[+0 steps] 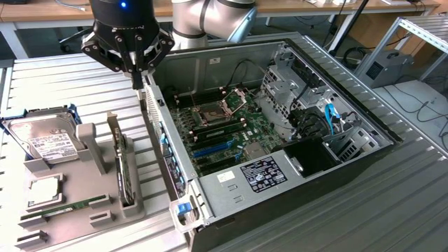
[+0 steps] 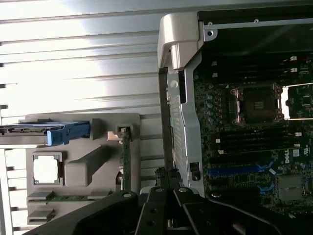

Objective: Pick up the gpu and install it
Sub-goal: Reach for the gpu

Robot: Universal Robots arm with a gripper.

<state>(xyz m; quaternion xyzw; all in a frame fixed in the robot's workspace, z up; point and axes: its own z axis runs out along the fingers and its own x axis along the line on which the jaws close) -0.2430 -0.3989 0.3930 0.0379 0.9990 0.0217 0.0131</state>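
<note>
The gpu (image 1: 124,169) stands on edge in a slot of the grey holder (image 1: 84,181) at the exterior view's left, a thin dark card with nothing touching it. The wrist view catches it edge-on, gpu (image 2: 126,159). My gripper (image 1: 137,83) hangs above the rear wall of the open computer case (image 1: 231,181), well above and behind the gpu. Its fingers are shut together and hold nothing. In the wrist view the gripper (image 2: 166,175) sits over the case's rear edge. Blue expansion slots (image 1: 210,149) lie bare on the motherboard (image 2: 244,142).
The holder also carries a hard drive (image 1: 45,140) in a blue frame, a square processor (image 1: 43,191) and a green memory stick (image 1: 66,206). The case lies on its side on a ribbed metal table (image 1: 63,84). Drive cages and cables (image 1: 329,118) crowd its far end.
</note>
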